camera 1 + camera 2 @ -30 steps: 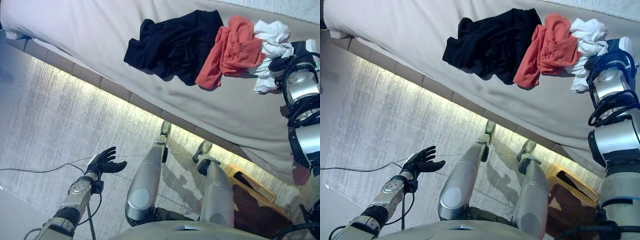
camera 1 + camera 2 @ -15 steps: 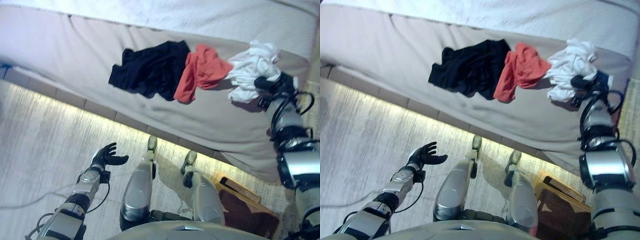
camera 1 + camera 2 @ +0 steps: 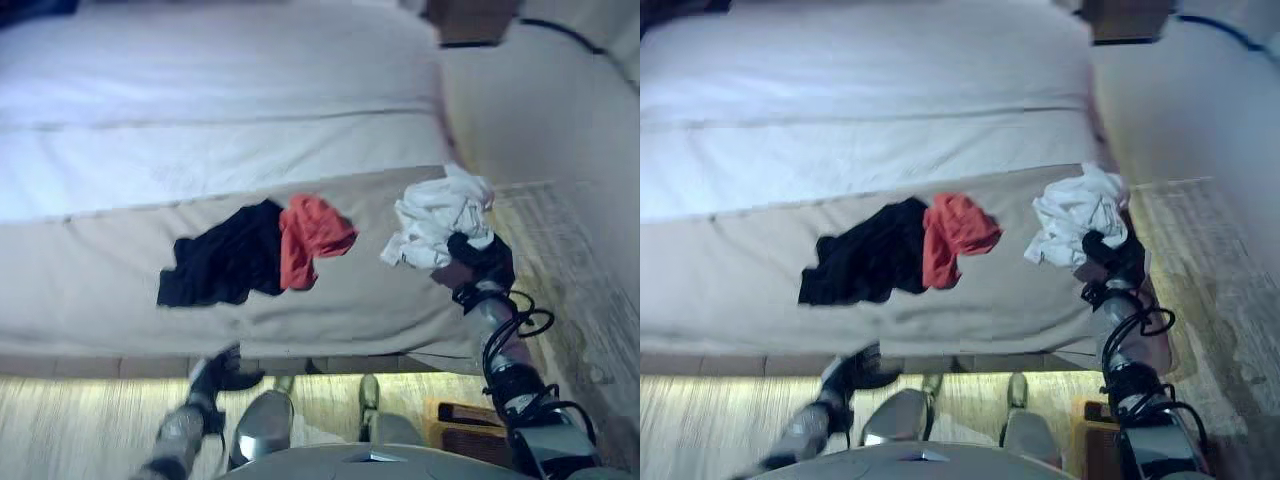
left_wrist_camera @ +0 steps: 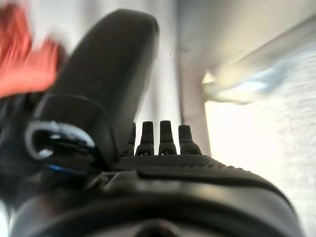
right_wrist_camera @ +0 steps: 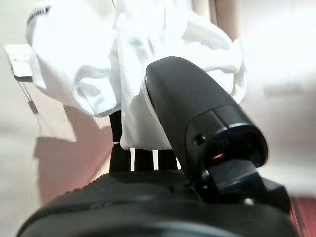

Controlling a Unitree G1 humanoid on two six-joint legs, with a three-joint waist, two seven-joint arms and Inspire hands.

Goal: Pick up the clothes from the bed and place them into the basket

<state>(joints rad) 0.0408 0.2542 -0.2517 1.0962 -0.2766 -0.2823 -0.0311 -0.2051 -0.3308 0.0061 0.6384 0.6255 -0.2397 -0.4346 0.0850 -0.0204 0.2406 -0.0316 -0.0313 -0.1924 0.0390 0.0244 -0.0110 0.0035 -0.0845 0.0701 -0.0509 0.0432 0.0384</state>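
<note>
White garment [image 3: 437, 215] sits bunched between the right hand's [image 3: 478, 260] curled fingers and thumb, gripped.

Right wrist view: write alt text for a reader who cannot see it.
The right hand grips a bunched white garment, fingers and thumb curled into the cloth, lifted above a pale surface.
</note>
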